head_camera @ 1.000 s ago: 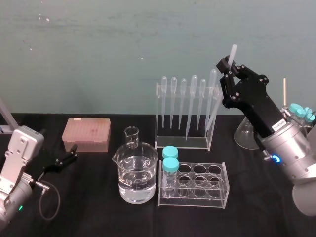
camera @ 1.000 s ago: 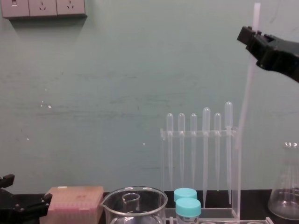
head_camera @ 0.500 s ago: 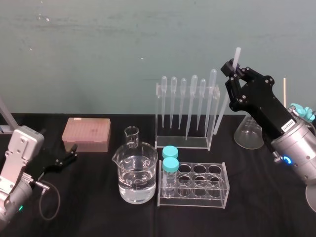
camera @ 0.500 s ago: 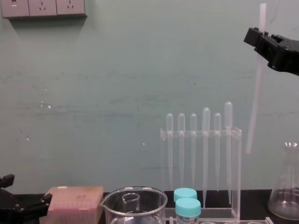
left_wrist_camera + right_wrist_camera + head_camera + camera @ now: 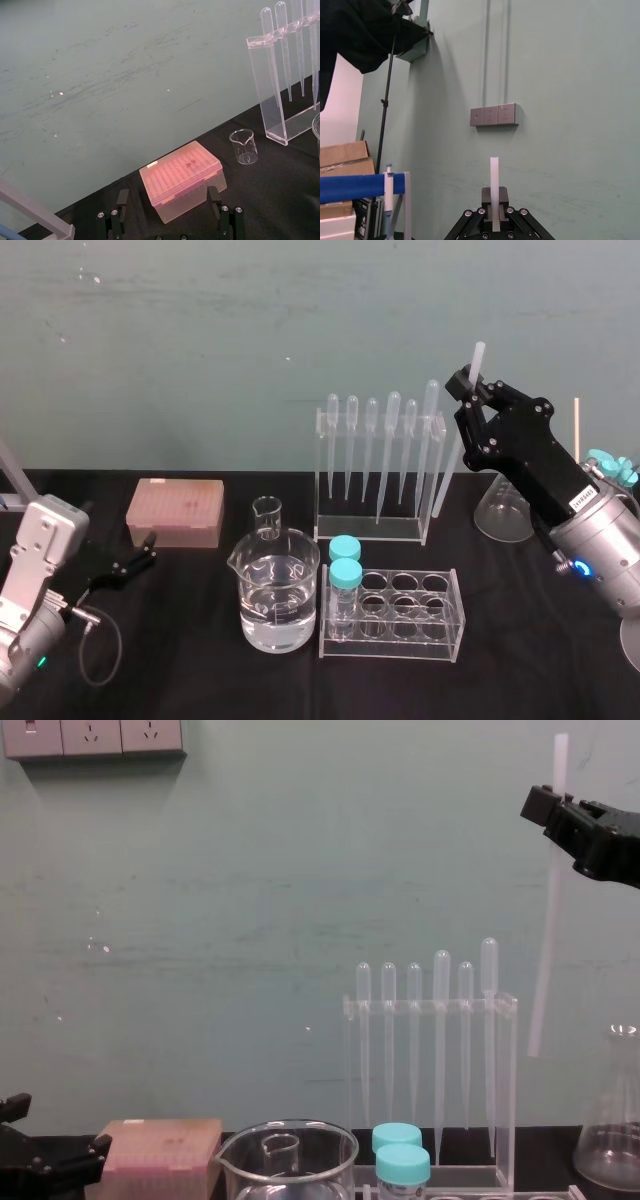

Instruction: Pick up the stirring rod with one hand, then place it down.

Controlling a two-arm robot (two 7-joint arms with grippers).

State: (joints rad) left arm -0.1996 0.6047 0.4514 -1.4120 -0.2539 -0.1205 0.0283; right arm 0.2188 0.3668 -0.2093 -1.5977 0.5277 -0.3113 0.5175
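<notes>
The stirring rod is a long translucent-white stick hanging nearly upright in the air, just right of the pipette rack. My right gripper is shut on it a little below its top end. From the chest the stirring rod ends at about the height of the rack's top, clear of the table, with the right gripper high at the right edge. At the right wrist the stirring rod sticks up between the closed fingers. My left gripper rests open, low on the left.
A pink tip box sits at the back left. A water-filled beaker and a small beaker stand mid-table, beside a tube rack with two teal-capped tubes. A glass flask stands under my right arm.
The right gripper has carried the rod a little to the right. Over the last half second it has barely moved. The left arm has stayed still.
</notes>
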